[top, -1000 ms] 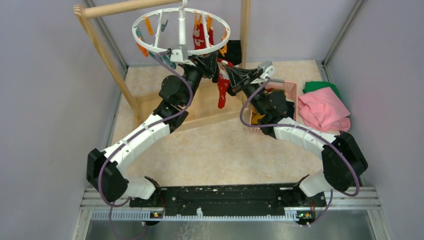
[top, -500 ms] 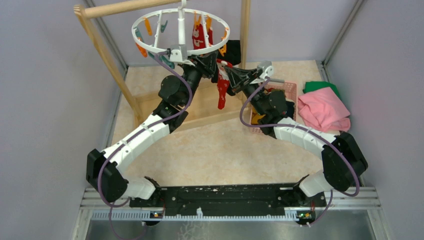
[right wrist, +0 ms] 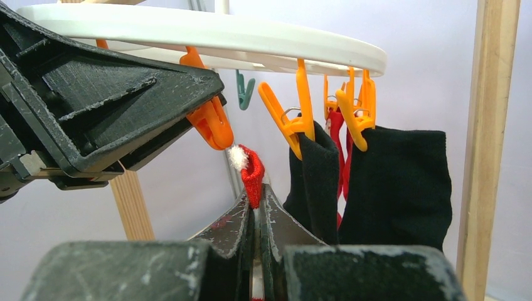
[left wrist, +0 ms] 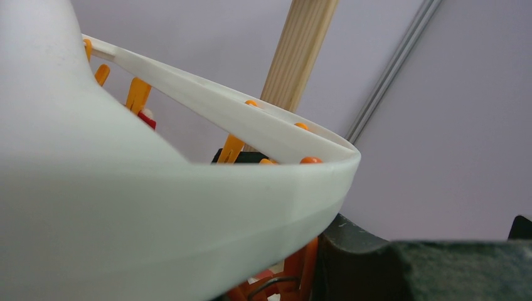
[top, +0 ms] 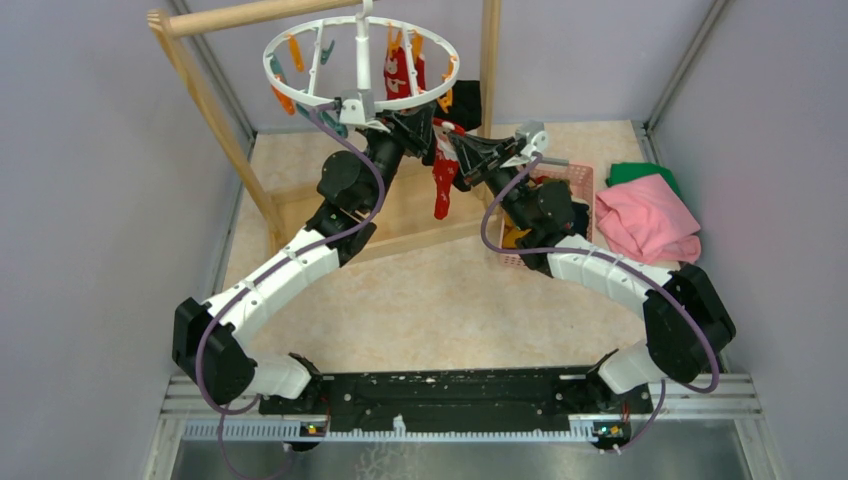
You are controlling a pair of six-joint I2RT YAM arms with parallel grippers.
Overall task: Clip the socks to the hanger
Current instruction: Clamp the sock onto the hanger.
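Noted: right jaws fully clenched on the red sock [right wrist: 252, 175], its white-tufted top raised just below an orange clip [right wrist: 212, 125] of the hanger [right wrist: 251, 37]. The left jaws, part open, grasp that clip. The left arm [top: 290, 270] and right arm [top: 600, 270] reach up from the desk [top: 420, 300] edge, converging beneath the ring's near rim. Two black socks [right wrist: 401, 182] hang clipped alongside.
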